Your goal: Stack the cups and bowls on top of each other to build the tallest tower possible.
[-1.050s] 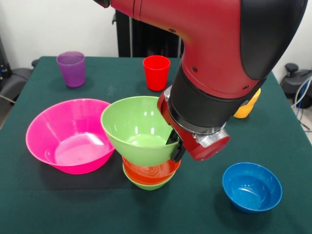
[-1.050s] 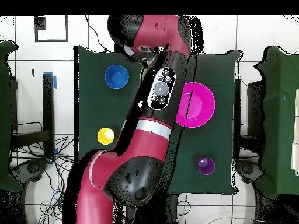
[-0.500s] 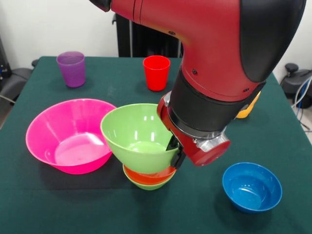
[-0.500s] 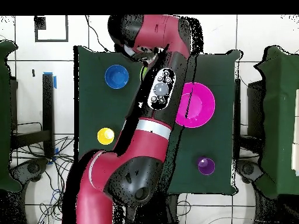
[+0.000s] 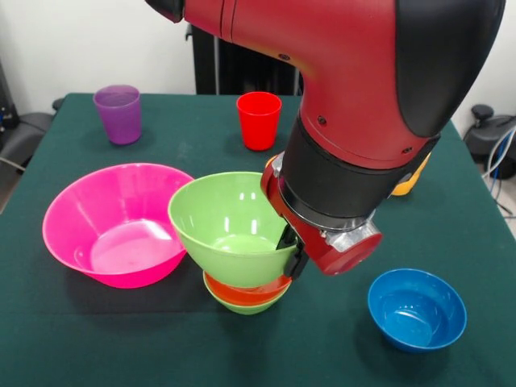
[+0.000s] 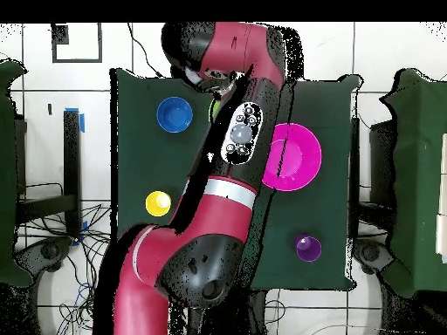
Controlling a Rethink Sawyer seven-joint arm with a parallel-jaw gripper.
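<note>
My gripper (image 5: pixel 290 247) is shut on the right rim of the large lime green bowl (image 5: pixel 230 226). That bowl rests, slightly tilted, in the red-orange bowl (image 5: pixel 251 291), which is nested in the small green bowl (image 5: pixel 242 307); together they form the tower. The pink bowl (image 5: pixel 113 222) lies just left of it and the blue bowl (image 5: pixel 417 309) sits at the front right. A purple cup (image 5: pixel 118 114) and a red cup (image 5: pixel 259 120) stand at the back. An orange cup (image 5: pixel 407 182) peeks out behind the arm. From overhead, the arm hides the gripper and the tower; a yellow cup (image 6: pixel 158 203) shows there.
The bulky red arm (image 5: pixel 355 97) fills the upper right of the front view. The green table (image 5: pixel 72 339) has open cloth along its front edge and between the blue bowl and the tower. In the overhead view the pink bowl (image 6: pixel 292 157) and blue bowl (image 6: pixel 174 113) flank the arm.
The large green bowl came down with the gripper onto the red-orange bowl, covering most of it. Over the last half second it only shifted slightly.
</note>
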